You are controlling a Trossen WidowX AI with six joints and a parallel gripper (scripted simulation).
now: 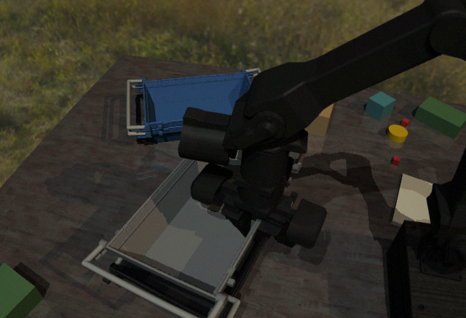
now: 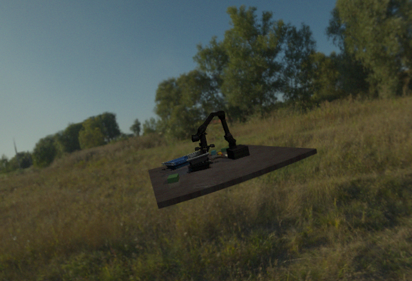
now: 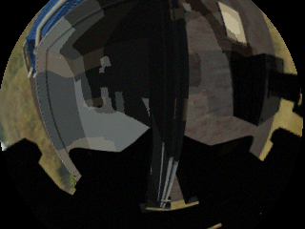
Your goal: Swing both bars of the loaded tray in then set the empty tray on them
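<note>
My gripper (image 1: 250, 227) (image 3: 158, 132) is shut on the near long wall of the empty grey tray (image 1: 210, 247) (image 3: 107, 129). The grey tray hangs over the black tray (image 1: 158, 285) (image 2: 199, 166) and looks roughly level. Its front wire bar (image 1: 131, 288) is swung out past its end. One end of another light bar (image 1: 235, 307) shows at the black tray's front right corner; whether the black tray's bars lie across its top is hidden. The load is hidden too, and I cannot tell whether the trays touch. The arm covers the grey tray's far end.
A blue tray (image 1: 188, 94) with bars swung out stands behind. A green block (image 1: 13, 292) (image 2: 172, 178) is at the front left. Beyond the arm are an orange block (image 1: 320, 122), a teal cube (image 1: 380, 105), a yellow disc (image 1: 397, 134) and a dark green block (image 1: 440, 117). A cream bin (image 1: 412, 203) is near the base.
</note>
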